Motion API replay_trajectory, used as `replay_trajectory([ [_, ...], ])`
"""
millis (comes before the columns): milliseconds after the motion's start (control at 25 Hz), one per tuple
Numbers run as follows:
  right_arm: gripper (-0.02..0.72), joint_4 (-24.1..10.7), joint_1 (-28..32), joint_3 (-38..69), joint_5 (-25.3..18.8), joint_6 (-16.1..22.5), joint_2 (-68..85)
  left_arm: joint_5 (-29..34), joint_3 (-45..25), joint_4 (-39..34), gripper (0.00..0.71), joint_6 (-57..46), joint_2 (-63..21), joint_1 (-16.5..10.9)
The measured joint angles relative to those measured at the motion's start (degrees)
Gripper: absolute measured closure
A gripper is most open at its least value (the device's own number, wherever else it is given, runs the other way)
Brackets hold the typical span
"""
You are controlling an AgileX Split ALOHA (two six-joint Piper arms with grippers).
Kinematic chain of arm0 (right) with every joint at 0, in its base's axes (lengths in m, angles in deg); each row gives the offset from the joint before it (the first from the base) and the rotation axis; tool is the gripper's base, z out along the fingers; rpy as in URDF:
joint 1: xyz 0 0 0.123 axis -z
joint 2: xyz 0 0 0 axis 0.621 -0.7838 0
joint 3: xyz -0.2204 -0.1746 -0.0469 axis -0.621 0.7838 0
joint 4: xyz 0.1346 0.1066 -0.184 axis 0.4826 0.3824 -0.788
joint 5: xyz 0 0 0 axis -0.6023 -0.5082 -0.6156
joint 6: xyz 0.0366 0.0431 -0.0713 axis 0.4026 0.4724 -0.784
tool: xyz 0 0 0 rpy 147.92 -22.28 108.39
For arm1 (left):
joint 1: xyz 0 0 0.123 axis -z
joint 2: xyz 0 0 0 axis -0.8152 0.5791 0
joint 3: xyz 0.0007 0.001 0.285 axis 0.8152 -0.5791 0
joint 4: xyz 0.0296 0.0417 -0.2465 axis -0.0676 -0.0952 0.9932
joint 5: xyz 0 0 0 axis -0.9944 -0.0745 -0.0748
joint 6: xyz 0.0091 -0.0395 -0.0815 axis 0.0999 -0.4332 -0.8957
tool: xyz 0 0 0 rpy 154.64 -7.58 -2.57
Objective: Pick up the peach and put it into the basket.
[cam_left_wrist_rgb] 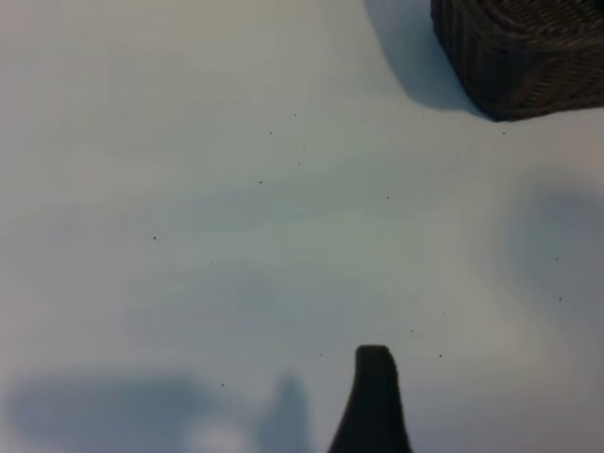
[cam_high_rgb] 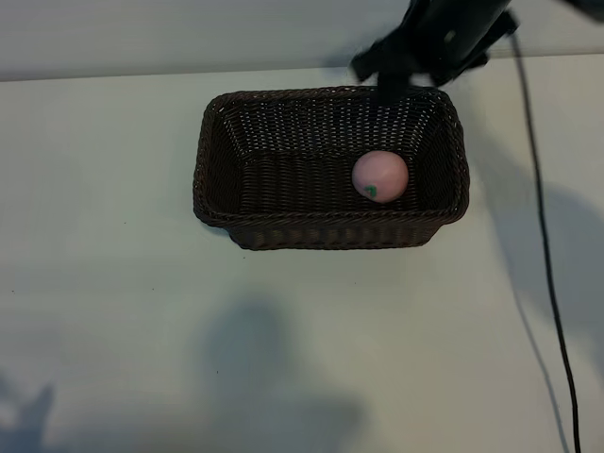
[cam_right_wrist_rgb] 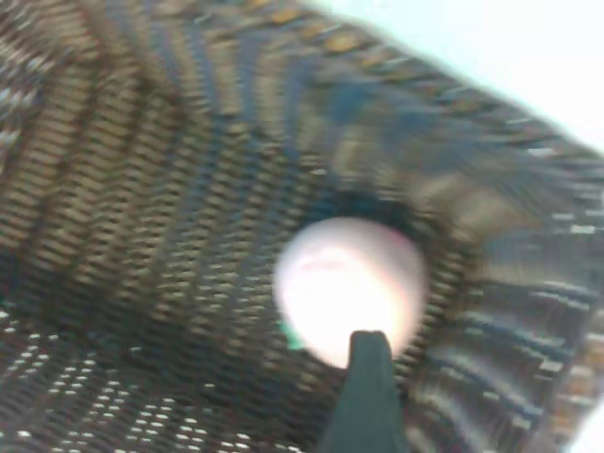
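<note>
A plain white table (cam_high_rgb: 113,311) is spreading under everything, with soft grey shadows lying across its near side. Far on the left, out of the exterior view, my left claw (cam_left_wrist_rgb: 374,401) is hanging idle over bare table; only one dark finger is showing in its own wrist view, so I cannot tell from that whether it is apart or together, though I am judging it to be standing wide with nothing in it. A corner of the basket (cam_left_wrist_rgb: 528,57) is peeking into that view, well apart from the finger.

Moving toward the middle, the basket (cam_high_rgb: 330,170) is sitting on the table, long side toward the camera. Inside it, toward its right end, the peach (cam_high_rgb: 380,176) is resting on the woven floor, its green mark facing forward.

Further right, my right claw (cam_high_rgb: 392,90) is hovering above the basket's far rim, just beyond the peach and not touching it. In the wrist view I am looking down at the peach (cam_right_wrist_rgb: 349,288) past one finger (cam_right_wrist_rgb: 368,396), and nothing is clamped; my fingers seem to be apart. A black cable (cam_high_rgb: 547,255) is trailing down the table at the right.

I am judging the task essentially done: the peach is lying in the basket, free of me. All that seems left is pulling my right arm clear.
</note>
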Motion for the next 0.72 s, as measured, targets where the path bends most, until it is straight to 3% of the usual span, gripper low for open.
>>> replay_trajectory([
  [320,0.118,-2.02,10.35,-2.56,-4.36,-1.31,0.00,0.00,0.00,0.00,0.116,0.00,0.00,0.00],
  [720,0.119,-4.01,30.18,-2.56,-7.50,-4.50,-0.09,0.00,0.00,0.00,0.116,0.00,0.00,0.00],
])
